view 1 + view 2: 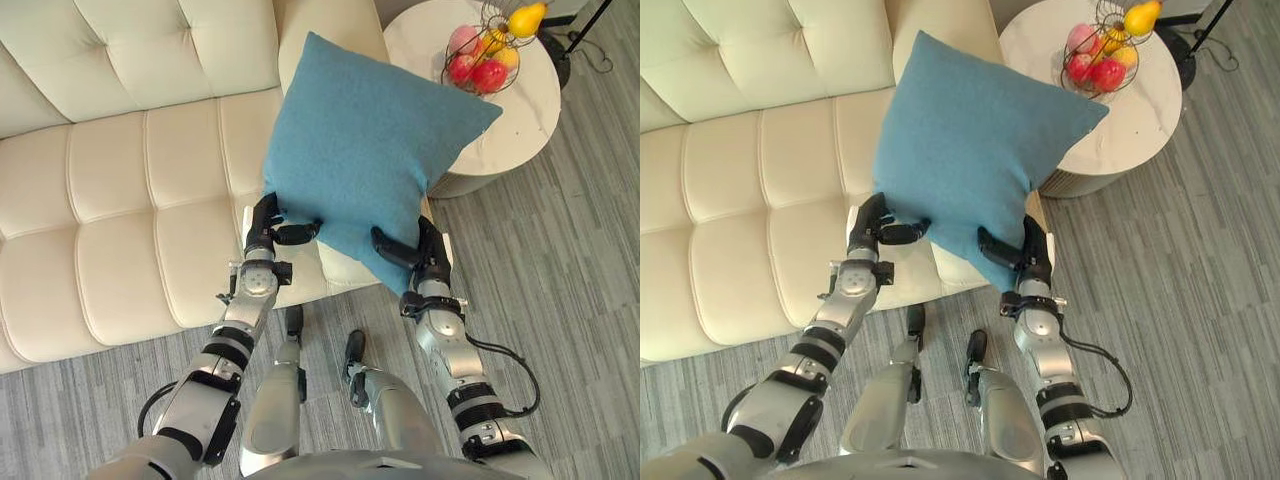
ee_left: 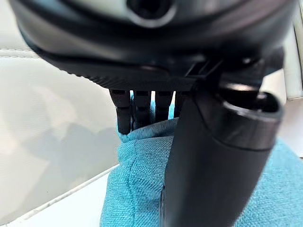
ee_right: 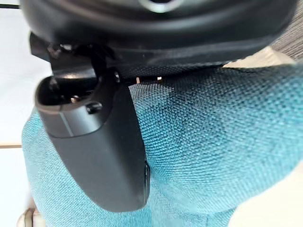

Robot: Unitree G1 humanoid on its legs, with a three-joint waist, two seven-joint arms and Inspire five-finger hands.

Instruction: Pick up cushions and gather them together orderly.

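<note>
Cream sofa (image 1: 120, 200) is filling the frame's left; at centre, the left robot hand (image 1: 265, 226) and right robot hand (image 1: 426, 250) are closing on the cushion (image 1: 370, 150) at its lower edge.

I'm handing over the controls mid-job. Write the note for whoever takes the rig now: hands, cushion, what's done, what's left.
Left hand: closing on the blue cushion at its lower left edge.
Right hand: closing on the same cushion at its lower corner.
Cushion: resting, tilted, over the right end of the cream sofa, near the round side table with the fruit basket.
Done: hands placed around the cushion.
Left: pick it up, set it down tidily on the sofa, then likely gather any others beside it.
</note>
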